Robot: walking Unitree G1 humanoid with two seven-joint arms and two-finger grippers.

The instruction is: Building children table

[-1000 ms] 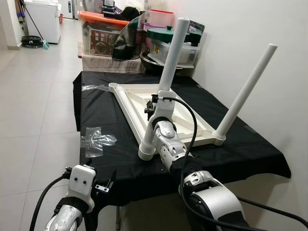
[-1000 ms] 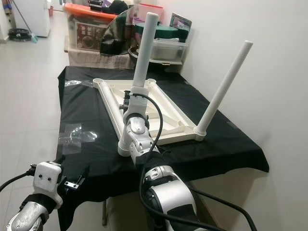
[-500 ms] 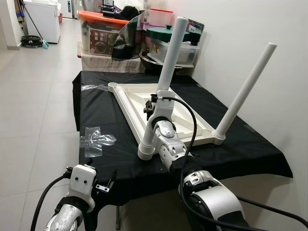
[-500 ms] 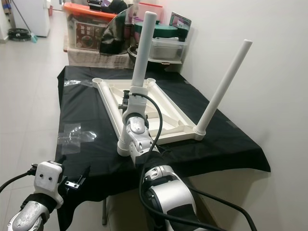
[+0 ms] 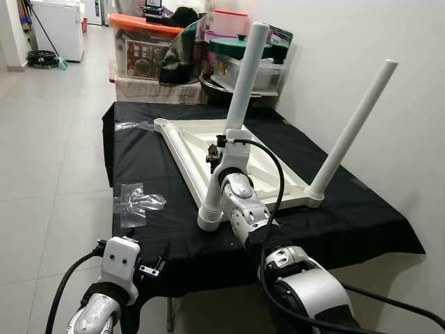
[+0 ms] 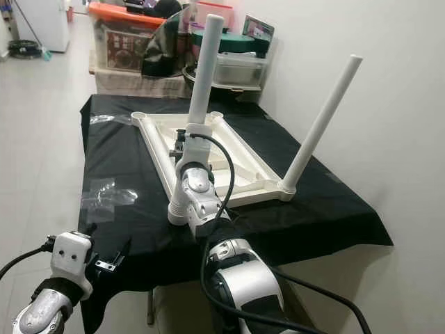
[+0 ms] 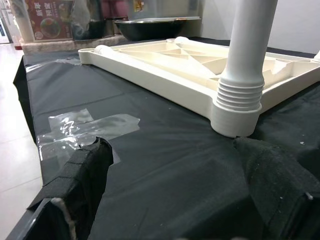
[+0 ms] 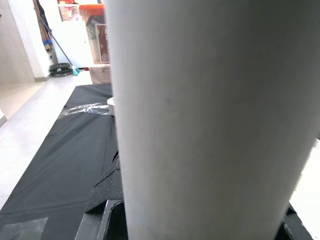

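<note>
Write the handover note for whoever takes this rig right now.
Right gripper: shut on the near leg, partway up, leg standing in the near corner socket.
Left gripper: open, idle, low at the cloth's near edge.
Tabletop: upside down on the black cloth.
Done: near-right leg stands in its socket.
Left: two far corner sockets have no legs; I can't tell if the near leg is fully seated.

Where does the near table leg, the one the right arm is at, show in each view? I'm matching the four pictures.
Left eye view: near table leg, centre, rising from the upturned tabletop, with the right gripper at it.
Right eye view: centre-left.
Left wrist view: its ribbed base in the corner socket.
Right wrist view: close up, a broad white column.
Shared landmark: the black cloth.
</note>
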